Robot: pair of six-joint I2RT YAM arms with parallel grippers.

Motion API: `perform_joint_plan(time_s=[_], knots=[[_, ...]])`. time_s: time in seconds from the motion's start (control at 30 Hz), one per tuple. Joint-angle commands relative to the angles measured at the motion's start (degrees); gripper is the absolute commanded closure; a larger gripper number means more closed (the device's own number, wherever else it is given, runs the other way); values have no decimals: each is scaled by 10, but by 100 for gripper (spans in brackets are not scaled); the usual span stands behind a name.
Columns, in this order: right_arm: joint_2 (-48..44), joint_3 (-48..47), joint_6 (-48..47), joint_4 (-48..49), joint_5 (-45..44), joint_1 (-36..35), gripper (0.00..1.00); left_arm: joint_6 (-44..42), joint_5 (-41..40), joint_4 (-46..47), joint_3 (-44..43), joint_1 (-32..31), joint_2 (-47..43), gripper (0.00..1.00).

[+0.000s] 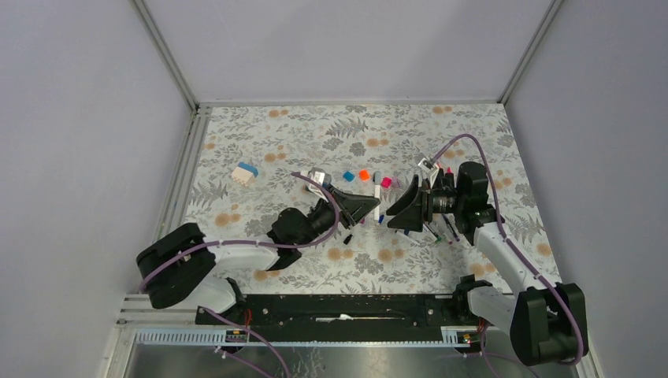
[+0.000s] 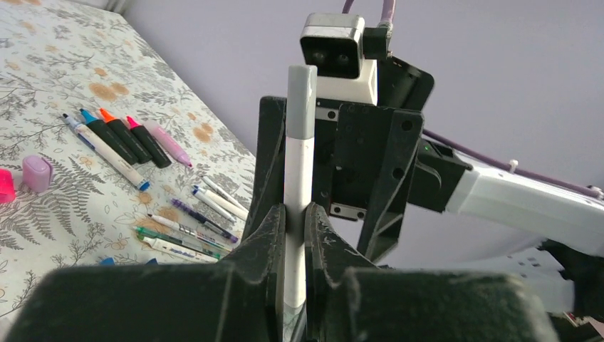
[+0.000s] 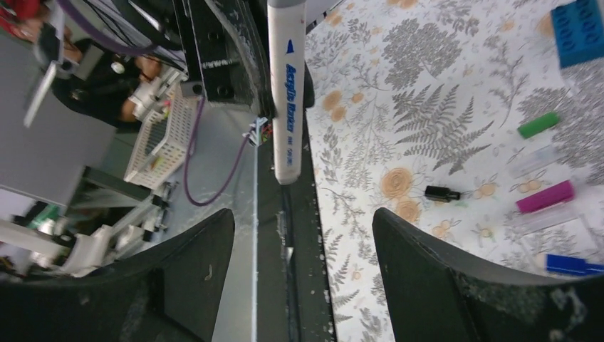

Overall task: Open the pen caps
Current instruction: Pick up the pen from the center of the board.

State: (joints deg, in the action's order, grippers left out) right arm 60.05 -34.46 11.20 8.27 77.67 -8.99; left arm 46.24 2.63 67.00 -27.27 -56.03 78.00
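Firmly closed, the left pincer [image 2: 295,214] pinches a white pen [image 2: 299,171] low on its barrel. The pen's grey cap [image 2: 301,100] stands above the fingers, upper middle of the wrist frame. Opposite, the right pincer [image 3: 303,217] is spread wide, with the pen above its tips and clear of both. A green cap [image 3: 538,125] lies at right on the table [image 3: 427,85].

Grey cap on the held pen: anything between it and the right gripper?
Nothing visible. The left gripper holds the white pen, grey cap clear of its fingers, and the right gripper is open, facing the pen with only air between.
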Motion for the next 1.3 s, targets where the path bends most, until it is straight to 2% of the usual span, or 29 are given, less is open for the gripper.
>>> perform_joint_plan(time_s=[0.0, 0.23, 0.33, 0.4, 0.47, 0.63, 0.67, 0.7, 0.77, 0.8, 0.83, 0.87, 0.93, 1.03, 1.07, 1.17, 1.27], knots=[[9, 31, 221, 256, 34, 2, 22, -13, -90, 95, -41, -24, 48, 100], [12, 41, 222, 250, 21, 2, 26, -22, -107, 96, -77, -49, 88, 100], [15, 44, 224, 250, 16, 2, 37, -23, -113, 96, -85, -58, 97, 100], [16, 44, 224, 250, 13, 2, 51, -25, -115, 96, -89, -62, 102, 100], [16, 44, 226, 250, 9, 2, 62, -27, -116, 97, -93, -66, 105, 100], [16, 44, 229, 250, 7, 2, 63, -26, -114, 99, -97, -71, 114, 100], [16, 44, 229, 250, 6, 2, 66, -26, -114, 100, -98, -72, 114, 100], [17, 45, 229, 250, 7, 2, 74, -27, -112, 101, -99, -72, 115, 100], [20, 44, 226, 249, 9, 2, 94, -29, -111, 100, -99, -72, 112, 91], [19, 43, 219, 245, 12, 2, 100, -31, -111, 97, -98, -72, 107, 84], [19, 41, 204, 234, 17, 2, 100, -36, -113, 94, -96, -72, 99, 75], [17, 39, 183, 215, 23, 2, 100, -42, -116, 86, -93, -72, 89, 58], [14, 33, 131, 168, 36, 2, 100, -54, -117, 59, -85, -66, 61, 34], [12, 26, 65, 106, 51, 2, 100, -62, -83, -1, -76, -38, 16, 7], [11, 26, 52, 95, 53, 2, 100, -58, -65, -27, -77, -26, 2, 2], [11, 26, 34, 87, 63, 2, 100, -40, -1, -110, -91, 14, -24, 1], [13, 29, 32, 88, 68, 2, 100, -33, 54, -149, -112, 39, -23, 1]])
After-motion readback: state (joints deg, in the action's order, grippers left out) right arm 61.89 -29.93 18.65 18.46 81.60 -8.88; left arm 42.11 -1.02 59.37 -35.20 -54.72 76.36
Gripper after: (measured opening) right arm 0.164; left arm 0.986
